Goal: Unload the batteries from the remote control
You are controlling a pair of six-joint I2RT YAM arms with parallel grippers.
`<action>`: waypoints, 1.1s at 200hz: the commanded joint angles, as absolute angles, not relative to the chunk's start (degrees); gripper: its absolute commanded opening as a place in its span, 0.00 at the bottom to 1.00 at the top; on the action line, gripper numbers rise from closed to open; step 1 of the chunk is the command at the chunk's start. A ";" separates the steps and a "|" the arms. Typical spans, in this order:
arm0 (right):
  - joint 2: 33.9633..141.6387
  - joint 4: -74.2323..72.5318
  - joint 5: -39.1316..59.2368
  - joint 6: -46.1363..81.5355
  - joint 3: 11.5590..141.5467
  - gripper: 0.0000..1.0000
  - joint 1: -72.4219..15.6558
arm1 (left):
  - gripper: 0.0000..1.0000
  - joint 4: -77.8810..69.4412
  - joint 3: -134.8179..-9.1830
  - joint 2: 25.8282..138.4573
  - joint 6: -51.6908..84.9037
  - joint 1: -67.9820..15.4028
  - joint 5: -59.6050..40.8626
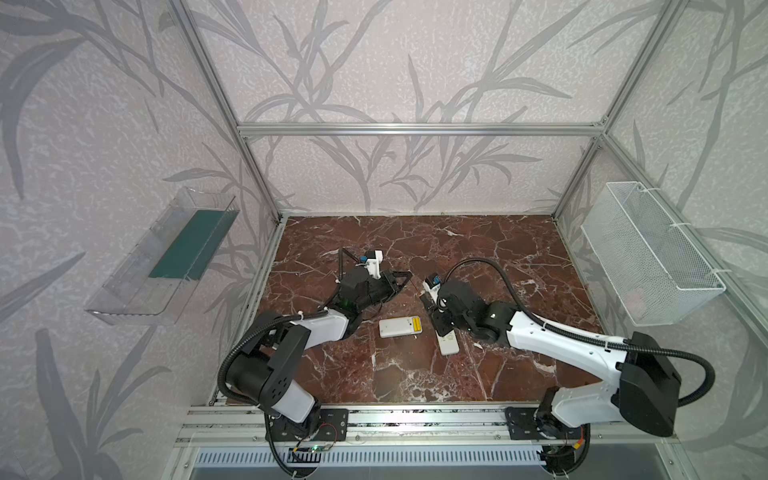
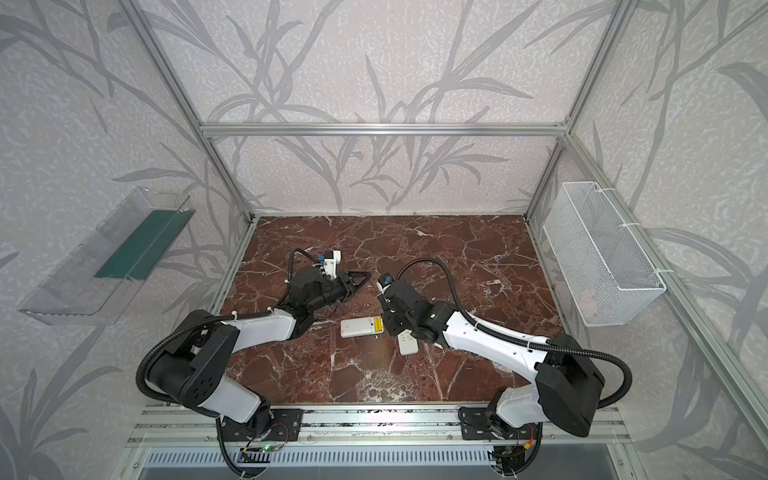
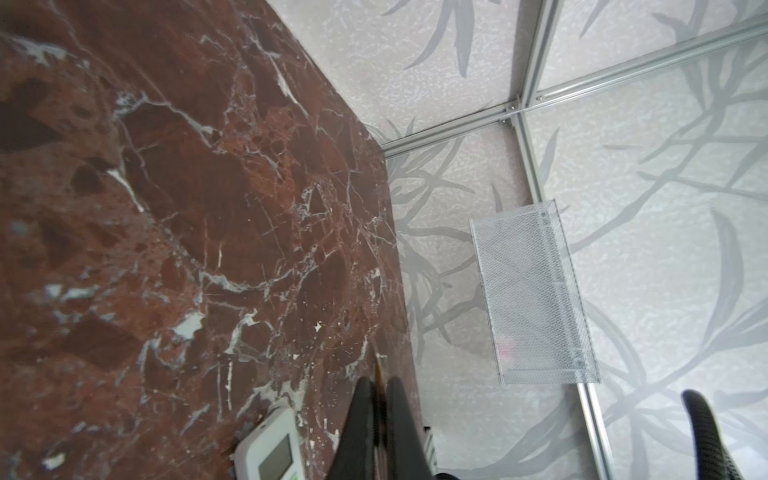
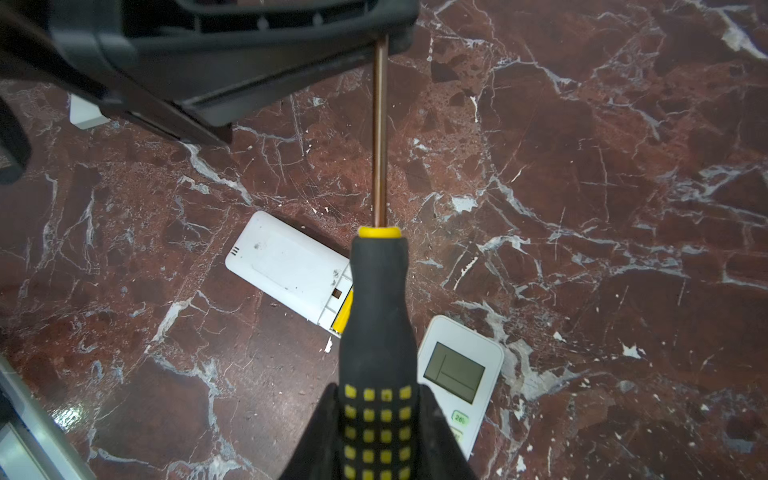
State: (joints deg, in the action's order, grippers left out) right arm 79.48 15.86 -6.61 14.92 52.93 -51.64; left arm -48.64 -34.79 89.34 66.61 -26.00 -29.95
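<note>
Yellow batteries (image 1: pixel 415 324) sit in the open end of the face-down remote (image 1: pixel 395 327); it lies crosswise on the marble table (image 1: pixel 415 374), that end toward the right arm; the right gripper (image 4: pixel 378 390), nearer, clamps the screwdriver (image 4: pixel 378 291) handle; the left gripper (image 3: pixel 379 386) pinches its shaft tip, farther back.

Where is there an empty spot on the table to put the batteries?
Bare table runs from the open remote to the front rail, and from the left gripper to the back wall. The middle is crowded: that gripper and the right gripper clamp the screwdriver near the batteries and second remote.
</note>
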 commanded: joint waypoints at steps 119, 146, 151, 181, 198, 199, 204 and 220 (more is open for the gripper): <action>64.41 0.00 12.18 1.80 45.53 0.65 -41.98 | 0.00 -56.21 -34.41 82.21 80.87 -23.94 -28.23; 63.31 -0.82 13.45 1.94 45.56 0.63 -41.66 | 0.00 -56.68 -33.36 80.98 84.02 -22.78 -27.41; 63.29 -0.96 13.74 1.94 45.68 0.63 -41.66 | 0.00 -56.67 -33.18 80.84 84.66 -22.69 -27.13; 63.13 -2.30 13.25 3.06 45.39 0.58 -41.66 | 0.00 -56.45 -32.79 80.07 86.78 -22.68 -26.10; 63.79 -2.97 13.26 3.64 45.63 0.55 -41.74 | 0.00 -56.18 -32.63 79.55 87.35 -22.68 -25.76; 63.84 -3.02 13.27 3.67 45.67 0.55 -41.75 | 0.00 -56.17 -32.62 79.50 87.36 -22.68 -25.75; 64.25 -3.02 13.29 3.76 45.95 0.55 -41.75 | 0.00 -55.83 -32.63 79.25 87.36 -22.68 -25.68; 65.58 -2.47 13.62 4.03 46.83 0.53 -41.83 | 0.00 -55.32 -32.45 78.61 87.32 -22.64 -25.04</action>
State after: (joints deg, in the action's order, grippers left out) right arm 64.45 -1.06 12.60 3.36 45.89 -41.91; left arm -54.00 -33.10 81.38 84.73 -22.76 -25.93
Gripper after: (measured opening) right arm 0.534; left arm 0.049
